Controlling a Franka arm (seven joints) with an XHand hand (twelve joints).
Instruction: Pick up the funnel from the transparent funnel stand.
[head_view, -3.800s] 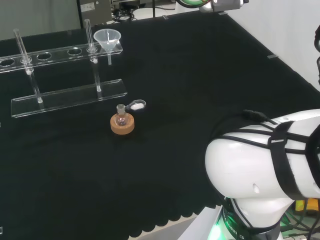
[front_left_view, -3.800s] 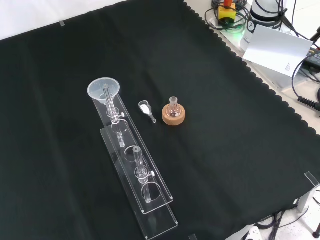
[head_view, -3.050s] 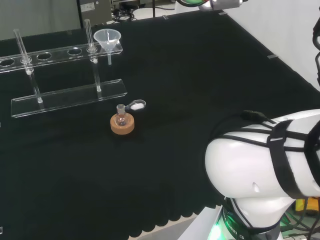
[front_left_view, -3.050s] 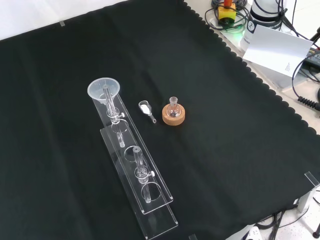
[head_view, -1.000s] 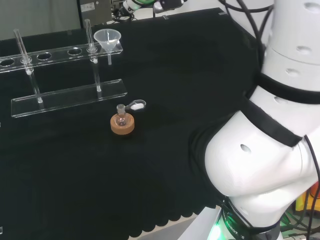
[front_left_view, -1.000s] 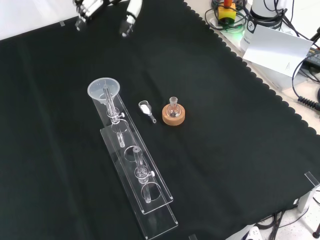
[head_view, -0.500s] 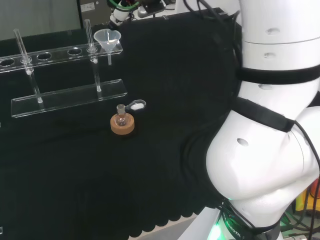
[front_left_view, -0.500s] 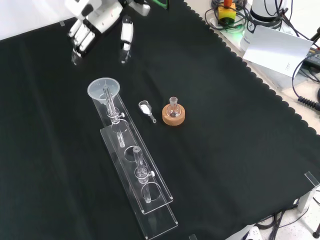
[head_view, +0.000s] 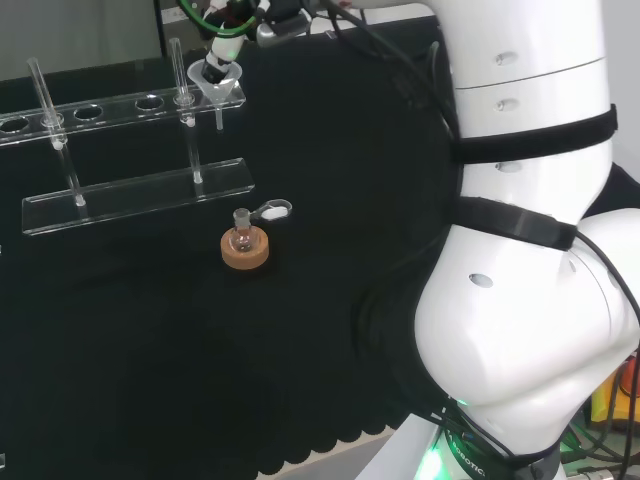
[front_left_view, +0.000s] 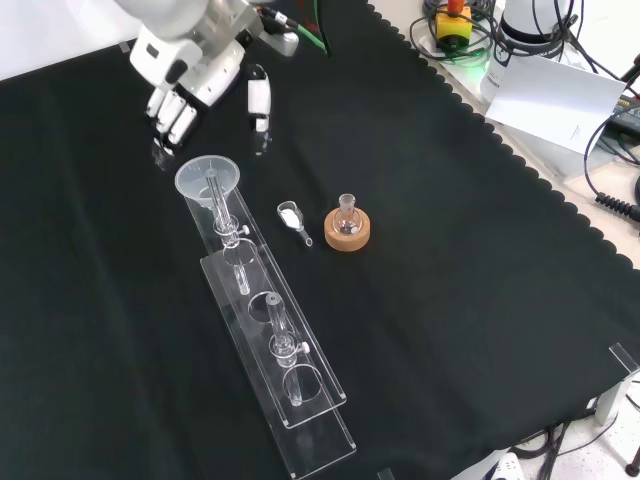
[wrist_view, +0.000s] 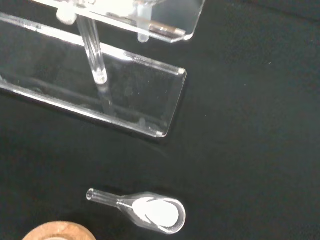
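Note:
The clear funnel (front_left_view: 208, 178) sits in the end hole of the transparent stand (front_left_view: 285, 365), its stem hanging through the top shelf. The hand (front_left_view: 195, 62) hovers just beyond the funnel in the front view, open, with straight fingers (front_left_view: 171, 117) and thumb (front_left_view: 259, 100) spread and pointing down on either side of the rim. I see no contact with the funnel. In the head view the hand (head_view: 216, 68) is right above the funnel (head_view: 229, 93) at the stand's (head_view: 140, 190) right end. The wrist view looks down at the stand's base plate (wrist_view: 135, 102).
A small flask on a cork ring (front_left_view: 347, 229) stands right of the stand in the front view. Between them lies a small glass scoop with white powder (front_left_view: 292, 216), also seen in the wrist view as the scoop (wrist_view: 156, 211). White arm links (head_view: 520, 250) stand at the head view's right.
The arm swung in from the front view's top and the hand came down to the funnel, from far above the cloth to just over its rim. The ware has not moved.

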